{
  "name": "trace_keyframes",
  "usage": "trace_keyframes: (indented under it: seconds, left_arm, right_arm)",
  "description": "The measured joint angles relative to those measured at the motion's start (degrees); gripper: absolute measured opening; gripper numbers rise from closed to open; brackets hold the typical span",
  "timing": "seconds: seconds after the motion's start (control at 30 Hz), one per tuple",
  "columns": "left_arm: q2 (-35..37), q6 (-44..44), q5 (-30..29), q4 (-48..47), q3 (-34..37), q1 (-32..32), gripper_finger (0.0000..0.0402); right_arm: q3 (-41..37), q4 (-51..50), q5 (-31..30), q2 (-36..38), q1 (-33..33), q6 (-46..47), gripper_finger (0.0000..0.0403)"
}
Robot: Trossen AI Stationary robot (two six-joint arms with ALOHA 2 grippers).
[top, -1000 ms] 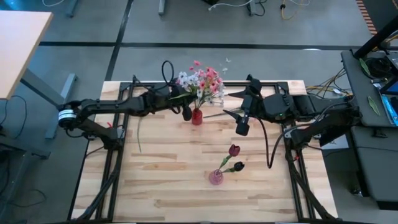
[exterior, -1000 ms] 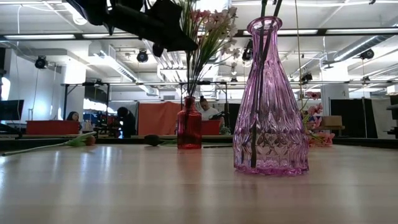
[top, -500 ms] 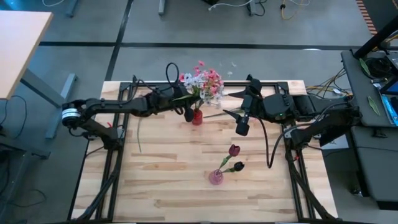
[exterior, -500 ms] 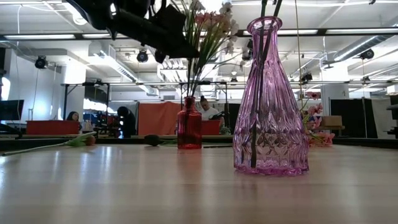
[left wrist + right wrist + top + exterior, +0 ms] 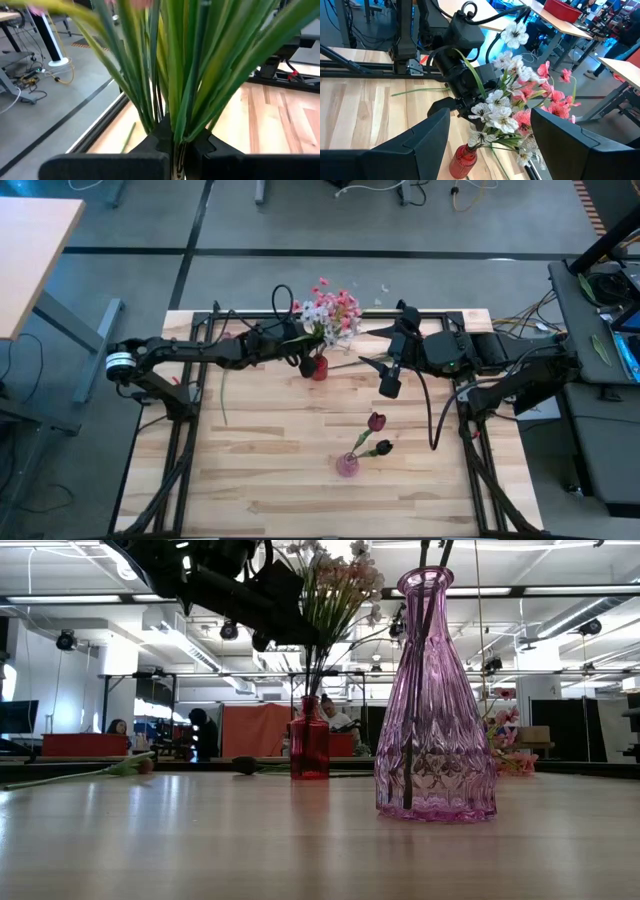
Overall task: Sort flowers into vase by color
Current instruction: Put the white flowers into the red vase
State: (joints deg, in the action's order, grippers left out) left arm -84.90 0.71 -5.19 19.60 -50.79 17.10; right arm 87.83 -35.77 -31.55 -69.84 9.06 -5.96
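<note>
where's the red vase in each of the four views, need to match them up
High view: red vase near the table's far edge, centre, by the left gripper.
Low view: red vase left of the pink vase.
Left wrist view: not in it; only stems show between the fingers.
Right wrist view: red vase at the bottom edge.
Shared landmark: the pink and white bouquet standing in it.

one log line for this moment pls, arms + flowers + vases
left gripper: shut on bouquet stems above red vase | right gripper: open, empty, beside it | pink vase: one dark red bud, one black
</note>
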Motion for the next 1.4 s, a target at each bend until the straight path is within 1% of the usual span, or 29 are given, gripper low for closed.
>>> trace_keyframes:
  seconds: [0.13, 0.33, 0.6, 1.03, 1.13, 1.23, 1.4]
  left_arm:
    - [0.0, -1.2, 0.0, 2.5, 2.1, 0.0, 0.0000]
    - [0.0, -1.6, -0.3, 3.2, 3.9, 0.0, 0.0000]
    - [0.0, -1.9, -0.3, 8.5, 6.9, 0.0, 0.0001]
    - [0.0, -4.4, -0.3, 9.0, 7.9, 0.0, 0.0029]
    - [0.0, -4.4, -0.3, 9.0, 8.0, 0.0, 0.0042]
    - [0.0, -4.4, -0.2, 8.9, 8.0, 0.0, 0.0063]
    - [0.0, -4.4, -0.2, 8.7, 8.0, 0.0, 0.0112]
  right_arm:
    - [-0.1, 0.0, 0.0, 0.0, 0.0, 0.0, 0.0271]
    - [-0.9, 0.0, 0.0, 0.0, 0.0, 0.0, 0.0270]
    - [-1.4, 0.7, 0.0, 0.0, 0.0, 0.0, 0.0268]
    - [-2.0, 1.0, 0.1, 0.0, 0.0, 0.2, 0.0267]
    - [-2.0, 0.9, 0.1, 0.0, 0.0, 0.7, 0.0267]
    - [-2.0, 0.7, 0.1, 0.0, 0.0, 0.9, 0.0267]
    - [-2.0, 0.2, 0.1, 0.0, 0.0, 1.6, 0.0267]
